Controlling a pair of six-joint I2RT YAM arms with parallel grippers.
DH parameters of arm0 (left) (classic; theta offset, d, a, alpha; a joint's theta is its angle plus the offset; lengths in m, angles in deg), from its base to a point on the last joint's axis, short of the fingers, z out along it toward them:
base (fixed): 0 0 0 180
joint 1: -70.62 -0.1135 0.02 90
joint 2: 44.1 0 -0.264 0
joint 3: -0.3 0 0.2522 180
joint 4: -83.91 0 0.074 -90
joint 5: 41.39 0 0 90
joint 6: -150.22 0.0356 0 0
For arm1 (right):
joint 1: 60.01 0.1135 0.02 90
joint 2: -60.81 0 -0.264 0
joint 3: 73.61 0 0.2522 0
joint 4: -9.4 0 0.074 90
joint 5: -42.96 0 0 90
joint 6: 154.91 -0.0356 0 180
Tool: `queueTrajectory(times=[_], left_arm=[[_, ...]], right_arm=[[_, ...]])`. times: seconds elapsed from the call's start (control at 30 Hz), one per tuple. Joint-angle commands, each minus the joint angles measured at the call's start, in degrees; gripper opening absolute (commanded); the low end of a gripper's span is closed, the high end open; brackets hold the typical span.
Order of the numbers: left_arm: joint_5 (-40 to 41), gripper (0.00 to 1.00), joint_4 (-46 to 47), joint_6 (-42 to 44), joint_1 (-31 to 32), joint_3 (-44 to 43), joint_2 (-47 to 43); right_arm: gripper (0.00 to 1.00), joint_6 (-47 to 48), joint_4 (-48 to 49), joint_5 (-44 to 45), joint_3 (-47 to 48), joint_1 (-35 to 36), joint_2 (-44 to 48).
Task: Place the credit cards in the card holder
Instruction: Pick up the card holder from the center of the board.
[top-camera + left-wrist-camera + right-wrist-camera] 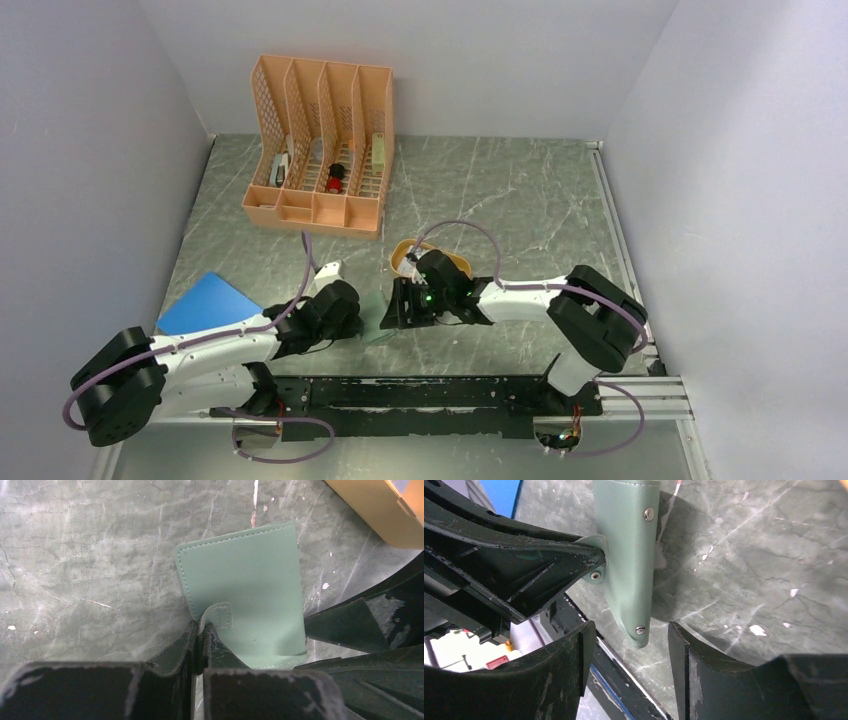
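The card holder (245, 585) is pale green with stitched edges. My left gripper (200, 627) is shut on the small tab at its edge. In the right wrist view the card holder (629, 555) stands nearly on edge, showing metal snaps, with the left gripper's fingers (574, 555) pinching it from the left. My right gripper (629, 630) is open, and the holder's lower corner hangs between its fingertips without touching them. From above, the left gripper (358, 318) and right gripper (405, 308) meet at the card holder (379, 328). The credit cards do not show clearly in any view.
An orange oval tray (452, 258) lies just behind the right gripper and shows in the left wrist view's corner as the tray (380, 510). A bright blue sheet (208, 303) lies at the left. An orange file rack (322, 140) stands at the back. A black rail (440, 392) runs along the near edge.
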Motion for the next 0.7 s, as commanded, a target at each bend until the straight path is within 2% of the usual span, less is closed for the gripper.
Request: queueTrajectory(times=[0.0,0.4,0.53,0.67], left_arm=[[3.1,0.05,-7.5,0.5,-0.1,2.8,1.9],[2.8,0.05,-7.1,0.9,-0.1,2.8,2.0],[2.6,0.05,-6.8,1.1,-0.1,2.9,1.7],[2.5,0.05,-6.7,1.3,-0.1,2.8,2.2]], right_arm=[[0.58,-3.6,6.3,-4.3,-1.3,-0.3,-2.2],[0.47,-7.5,11.6,-5.6,-2.3,-0.4,-8.0],[0.39,-8.6,13.9,-5.9,-2.0,-0.2,-9.3],[0.26,-8.6,14.5,-6.1,-1.2,0.5,-9.6]])
